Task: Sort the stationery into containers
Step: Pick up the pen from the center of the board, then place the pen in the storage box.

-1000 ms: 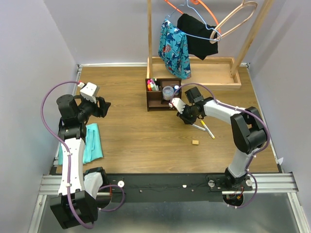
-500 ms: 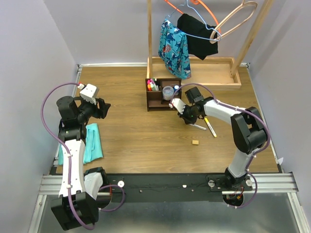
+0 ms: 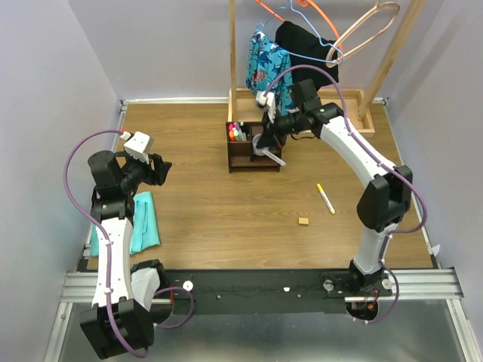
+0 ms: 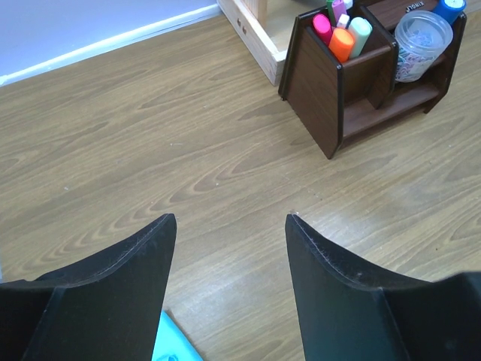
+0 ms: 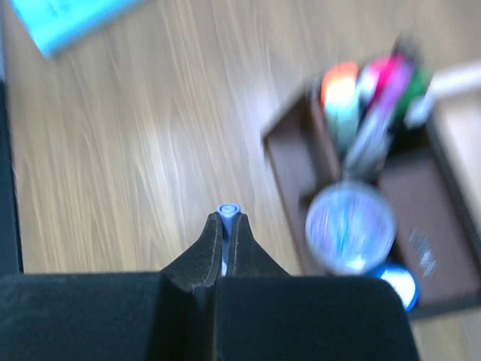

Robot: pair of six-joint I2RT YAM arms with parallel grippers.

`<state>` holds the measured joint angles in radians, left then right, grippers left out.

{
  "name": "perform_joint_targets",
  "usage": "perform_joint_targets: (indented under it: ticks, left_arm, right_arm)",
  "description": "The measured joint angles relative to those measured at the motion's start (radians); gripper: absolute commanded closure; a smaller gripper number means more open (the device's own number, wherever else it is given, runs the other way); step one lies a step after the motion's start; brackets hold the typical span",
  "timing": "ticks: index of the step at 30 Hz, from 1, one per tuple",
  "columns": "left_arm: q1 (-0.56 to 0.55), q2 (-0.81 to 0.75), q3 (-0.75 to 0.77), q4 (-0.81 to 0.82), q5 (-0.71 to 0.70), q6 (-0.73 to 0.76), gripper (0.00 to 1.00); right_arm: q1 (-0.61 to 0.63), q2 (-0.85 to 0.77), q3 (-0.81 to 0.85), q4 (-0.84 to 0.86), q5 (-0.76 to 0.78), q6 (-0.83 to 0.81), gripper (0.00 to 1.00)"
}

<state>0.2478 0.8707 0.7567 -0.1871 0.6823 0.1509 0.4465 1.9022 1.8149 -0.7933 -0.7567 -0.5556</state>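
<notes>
The right gripper (image 5: 227,219) has its fingers clamped on a blue-capped marker (image 5: 227,208), held over the front of the dark brown desk organizer (image 5: 289,169), beside the clear round tub (image 5: 349,228) in it. This looks like the delivery step. Next, the marker needs lining up over an open compartment, then releasing. A yellow-capped marker (image 3: 325,198) and a tan eraser (image 3: 303,221) lie on the table to the organizer's front right. The left gripper (image 4: 229,244) hangs spread and empty, well left of the organizer.
</notes>
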Motion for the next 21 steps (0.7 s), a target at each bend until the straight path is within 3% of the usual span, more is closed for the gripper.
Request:
perform_joint_targets:
  ticks: [5, 11, 16, 21]
  left_arm:
    - [0.001, 0.011, 0.0, -0.019, 0.0, 0.004, 0.31]
    - [0.007, 0.038, 0.0, -0.06, 0.0, 0.025, 0.31]
    - [0.008, 0.065, 0.0, -0.099, 0.0, 0.045, 0.31]
    - [0.008, 0.095, 0.001, -0.113, -0.001, 0.061, 0.31]
  right_arm:
    - [0.001, -0.074, -0.148, 0.528, -0.134, 0.315, 0.99]
    - [0.001, -0.014, -0.291, 1.217, -0.13, 0.661, 0.99]
    - [0.001, 0.081, -0.28, 1.521, -0.082, 0.734, 0.99]
    - [0.001, 0.142, -0.278, 1.63, -0.057, 0.71, 0.99]
